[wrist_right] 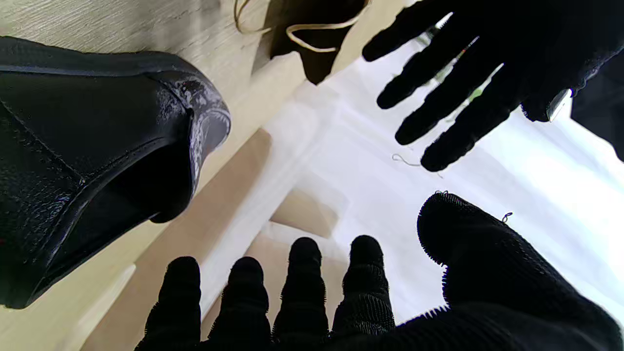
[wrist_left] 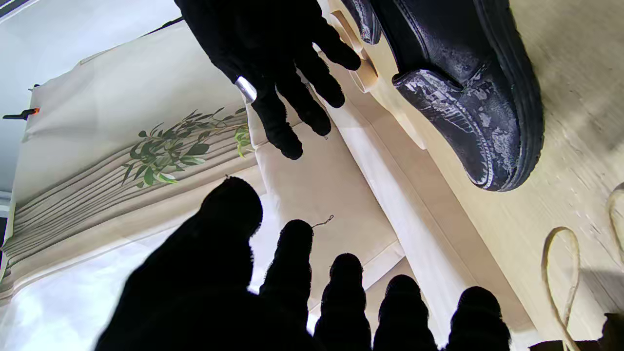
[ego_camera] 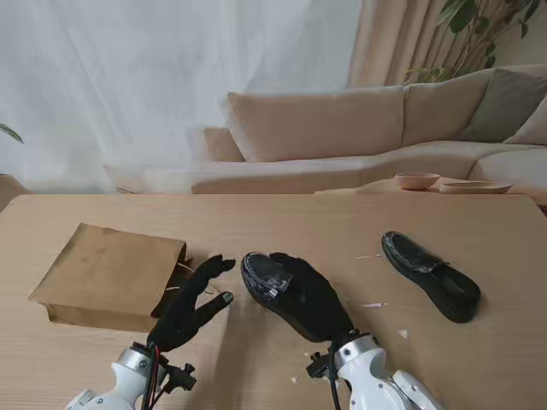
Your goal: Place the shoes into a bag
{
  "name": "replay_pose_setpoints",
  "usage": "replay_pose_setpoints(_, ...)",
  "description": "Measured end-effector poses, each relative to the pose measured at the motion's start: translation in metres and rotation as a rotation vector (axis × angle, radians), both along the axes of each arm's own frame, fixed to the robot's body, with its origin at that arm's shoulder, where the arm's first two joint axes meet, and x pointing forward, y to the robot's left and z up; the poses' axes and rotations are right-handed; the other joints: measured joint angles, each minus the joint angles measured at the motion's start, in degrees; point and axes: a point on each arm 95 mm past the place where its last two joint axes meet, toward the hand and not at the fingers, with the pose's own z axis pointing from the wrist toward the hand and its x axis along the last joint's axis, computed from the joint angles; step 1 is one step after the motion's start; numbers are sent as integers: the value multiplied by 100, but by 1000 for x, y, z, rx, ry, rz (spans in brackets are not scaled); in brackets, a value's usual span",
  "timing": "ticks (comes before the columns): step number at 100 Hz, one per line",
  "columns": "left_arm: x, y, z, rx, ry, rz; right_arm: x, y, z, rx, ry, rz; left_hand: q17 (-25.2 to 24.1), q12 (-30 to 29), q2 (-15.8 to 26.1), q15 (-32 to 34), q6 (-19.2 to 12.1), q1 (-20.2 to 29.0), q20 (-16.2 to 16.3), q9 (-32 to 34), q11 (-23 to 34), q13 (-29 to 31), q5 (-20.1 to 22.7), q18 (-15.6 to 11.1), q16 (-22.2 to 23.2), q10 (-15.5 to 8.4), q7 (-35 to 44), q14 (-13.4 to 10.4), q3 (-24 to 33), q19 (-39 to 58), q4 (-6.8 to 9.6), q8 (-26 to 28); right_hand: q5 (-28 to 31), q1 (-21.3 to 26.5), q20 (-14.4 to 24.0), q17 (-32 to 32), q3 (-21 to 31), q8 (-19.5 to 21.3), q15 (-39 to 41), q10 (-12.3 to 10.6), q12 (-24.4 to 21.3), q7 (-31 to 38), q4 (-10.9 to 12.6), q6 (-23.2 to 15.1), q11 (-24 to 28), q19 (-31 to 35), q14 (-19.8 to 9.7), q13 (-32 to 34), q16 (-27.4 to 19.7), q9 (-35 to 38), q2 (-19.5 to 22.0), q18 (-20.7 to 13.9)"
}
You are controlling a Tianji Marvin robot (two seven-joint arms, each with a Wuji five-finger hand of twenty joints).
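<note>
Stand view: two black shoes. Near shoe point(ego_camera: 272, 286) at lower centre, under right hand point(ego_camera: 309, 295), long way slanting, toe toward upper left. Far shoe point(ego_camera: 430, 275) at right, slanting too. One brown bag point(ego_camera: 109, 275) lying flat at left. Left hand point(ego_camera: 193, 301) spread, empty. No writing seen.

Left wrist view: near shoe point(wrist_left: 463, 83) on table point(wrist_left: 575, 146), upper right of frame.

Right wrist view: right hand's fingers point(wrist_right: 302, 287) spread, not gripping near shoe point(wrist_right: 92, 146).

Much of the near shoe point(ego_camera: 267, 282) is covered by the right hand point(ego_camera: 312, 295); small white bits point(ego_camera: 374, 305) cannot be identified

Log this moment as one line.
left hand: open by paper bag | right hand: open, over near shoe | far shoe: on table, unbagged
</note>
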Motion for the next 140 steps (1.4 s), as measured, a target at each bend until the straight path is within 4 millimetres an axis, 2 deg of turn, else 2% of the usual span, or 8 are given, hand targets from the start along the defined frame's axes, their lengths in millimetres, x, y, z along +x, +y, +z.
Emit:
replay_pose_setpoints(32, 0, 0, -1, 4, 1, 2, 0, 0, 0, -2, 1, -1, 1, 52, 0, 0, 0, 0, -2, 0, 0, 0, 0, 0, 0, 0, 0, 0, 0, 0, 0, 0, 9, 90, 0, 12, -1, 0, 27, 0, 30, 0, 0, -1, 11, -1, 0, 0, 0, 0, 0, 0)
replay_pose_setpoints(46, 1, 1, 0, 7, -1, 3, 0, -3, 1, -74, 5, -40, 2, 61, 0, 0, 0, 55, -3, 0, 0, 0, 0, 0, 0, 0, 0, 0, -2, 0, 0, 0, 114, 228, 39, 358, 139, 69, 647, 0, 275, 83, 0, 3, 586, 225, 5, 1, 192, 0, -26, 163)
replay_pose_setpoints(60, 1, 3, 0, 12, -6, 5, -1, -9, 10, -276, -2, -90, 3, 66, -1, 0, 0, 153, -4, 0, 0, 0, 0, 0, 0, 0, 0, 0, 5, 0, 0, 0, 177, 237, 264, 671, 758, 371, 1568, 14, 515, 657, 0, 122, 1271, 828, 147, 3, 556, 0, -502, 233)
replay_pose_setpoints(74, 1, 5, 2, 2, -7, 0, 3, -15, 9, -423, 11, -95, 4, 80, -1, 0, 0, 153, -4, 0, 0, 0, 0, 0, 0, 0, 0, 0, 22, 0, 0, 0, 234, 228, 346, 860, 866, 478, 2139, 102, 593, 1011, 0, 239, 1559, 1381, 156, 3, 795, 0, -647, 230)
replay_pose_setpoints(100, 0, 8, 4, -16, -6, 0, 38, -28, 2, -564, 55, -131, 4, 125, -1, 0, 0, 153, -4, 0, 38, 0, 0, -1, 0, 0, 0, 0, 58, 0, 0, 0, 235, 148, 398, 890, 868, 479, 2637, 157, 653, 1176, 0, 318, 1761, 2163, 211, 4, 962, 0, -652, 217)
replay_pose_setpoints(122, 0, 10, 5, -21, -7, 3, 65, -36, -6, -641, 115, -100, 4, 126, -2, 0, 0, 153, -4, 0, 41, 0, 0, -1, 14, 0, 0, 0, 88, 0, 0, 0, 2, 59, 396, 854, 867, 479, 2644, 158, 654, 1109, -120, 375, 1763, 2365, 212, 4, 970, 0, -750, 212)
replay_pose_setpoints(123, 0, 10, 5, -21, -7, 3, 66, -36, -6, -644, 116, -99, 4, 126, -2, 0, 0, 153, -4, 0, 41, 0, 0, -1, 14, 0, 0, 0, 88, 0, 0, 0, -6, 59, 365, 853, 867, 479, 2644, 158, 654, 1098, -217, 375, 1763, 2386, 212, 4, 969, 0, -750, 212)
replay_pose_setpoints(140, 0, 11, 5, -25, -6, 7, 86, -36, -14, -684, 132, -85, 4, 127, -2, 0, 0, 153, -4, 0, 41, 0, 0, -1, 66, 0, 0, 0, 95, 0, 0, 0, -144, -1, 256, 848, 863, 479, 2718, 158, 654, 921, -219, 498, 1763, 2511, 213, 4, 975, -1, -846, 208)
